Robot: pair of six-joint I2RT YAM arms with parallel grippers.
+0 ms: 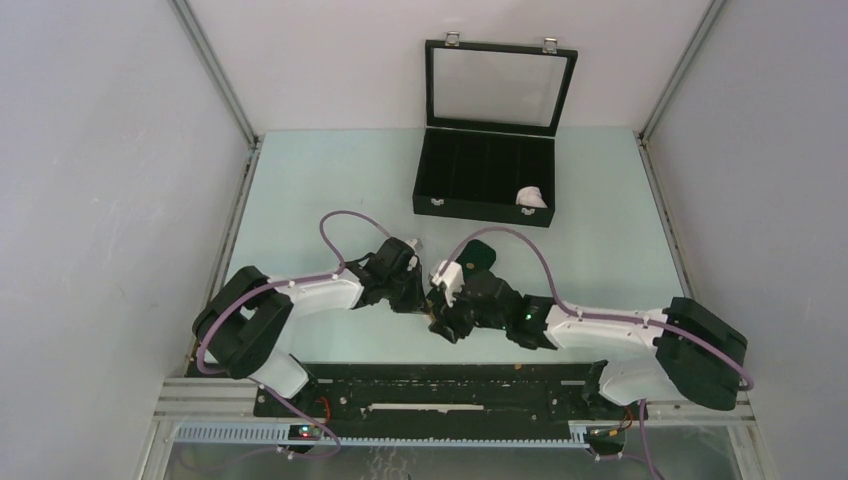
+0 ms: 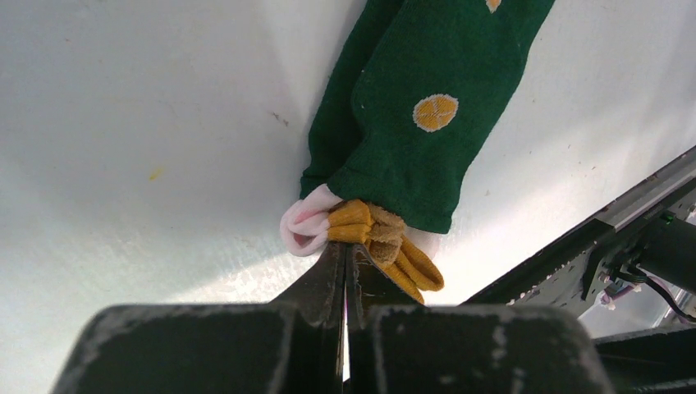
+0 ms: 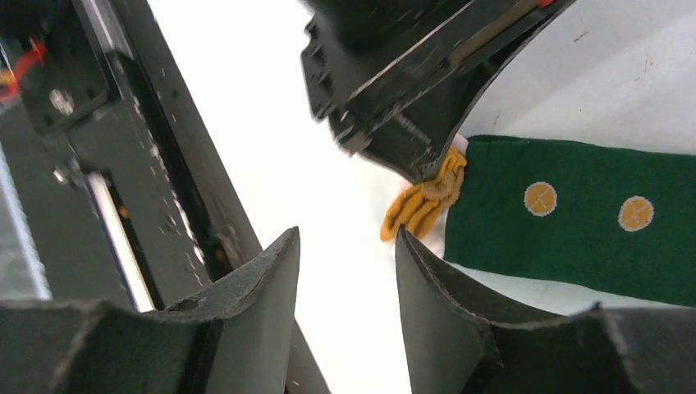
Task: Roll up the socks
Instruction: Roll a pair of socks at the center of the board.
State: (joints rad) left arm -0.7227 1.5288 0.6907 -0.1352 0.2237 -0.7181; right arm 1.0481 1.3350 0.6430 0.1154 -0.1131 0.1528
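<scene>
Your left gripper (image 2: 345, 248) had its jaws clenched on the orange end of the green sock (image 2: 418, 98), which lay flat on the table (image 2: 123, 123); your right gripper (image 3: 349, 246) stood released, empty. The roll wanted a tight, even start.

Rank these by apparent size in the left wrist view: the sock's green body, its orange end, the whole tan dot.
1. green body
2. orange end
3. tan dot
</scene>
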